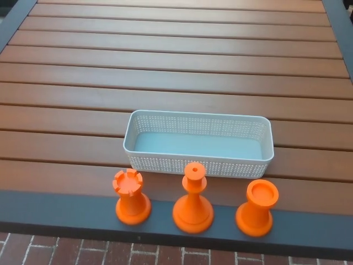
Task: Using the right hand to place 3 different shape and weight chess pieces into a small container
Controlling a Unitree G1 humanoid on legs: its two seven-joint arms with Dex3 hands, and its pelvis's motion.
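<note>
No hands showing, so can't tell finger state; three orange chess pieces (193,200) stand upright before the long white basket (198,164), set crosswise.

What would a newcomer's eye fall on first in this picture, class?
Three bright orange chess pieces stand in a row along the table's near edge: a rook on the left, a knobbed piece in the middle, a cup-topped piece on the right. Just behind them sits an empty white perforated basket on the brown slatted table.

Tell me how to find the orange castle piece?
Find the white basket on the wooden table. Three orange chess pieces stand in a row before it; the rook is the leftmost. Only its top has square notches like castle walls.
</note>
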